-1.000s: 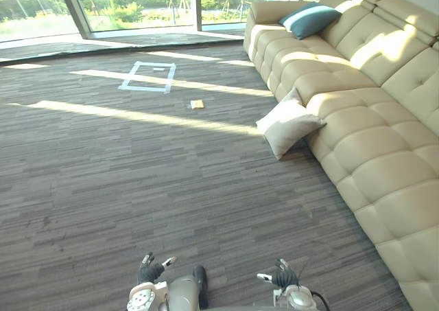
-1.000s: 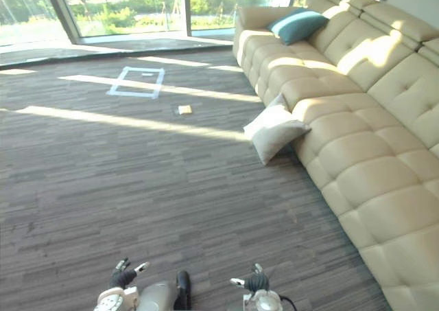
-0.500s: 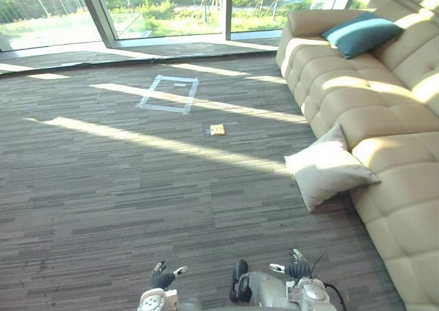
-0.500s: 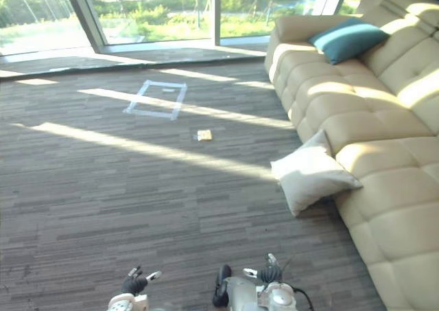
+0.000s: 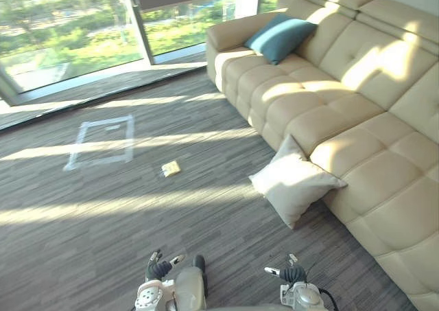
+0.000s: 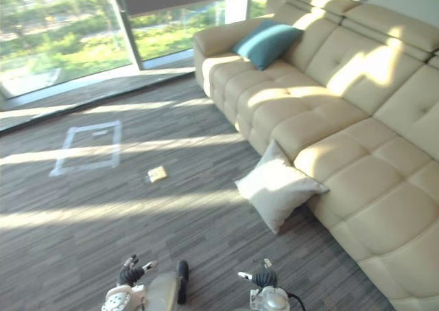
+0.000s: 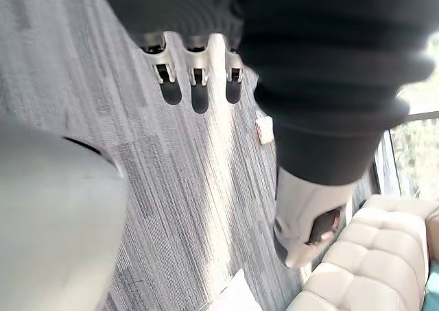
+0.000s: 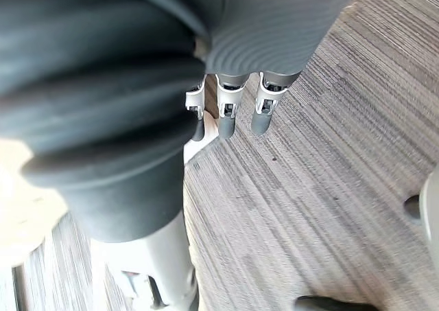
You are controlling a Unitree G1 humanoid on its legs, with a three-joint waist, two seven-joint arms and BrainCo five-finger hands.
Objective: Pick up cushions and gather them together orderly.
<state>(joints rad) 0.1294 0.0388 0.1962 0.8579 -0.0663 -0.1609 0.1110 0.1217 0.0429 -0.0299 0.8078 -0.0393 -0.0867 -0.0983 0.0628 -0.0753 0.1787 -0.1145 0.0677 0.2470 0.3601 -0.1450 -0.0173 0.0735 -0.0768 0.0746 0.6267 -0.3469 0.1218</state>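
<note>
A cream cushion (image 5: 295,184) lies on the carpet, leaning against the front of the cream sofa (image 5: 357,98). A teal cushion (image 5: 280,36) rests on the sofa's far end, by the armrest. My left hand (image 5: 159,268) and right hand (image 5: 288,272) hang low at the near edge of the eye views, well short of the cream cushion. The left hand's fingers (image 7: 195,77) are relaxed over bare carpet and hold nothing. The right hand's fingers (image 8: 226,115) are likewise straight and empty. A corner of the cream cushion (image 7: 236,294) also shows past the left hand.
A square of pale tape (image 5: 103,141) marks the carpet to the left, with a small yellow object (image 5: 170,168) lying near it. Tall windows (image 5: 68,43) close off the far side. Open carpet (image 5: 226,235) lies between my hands and the cream cushion.
The whole picture has shifted, so the camera has moved; the sofa and cream cushion now sit more centrally. Both hands stay low and empty.
</note>
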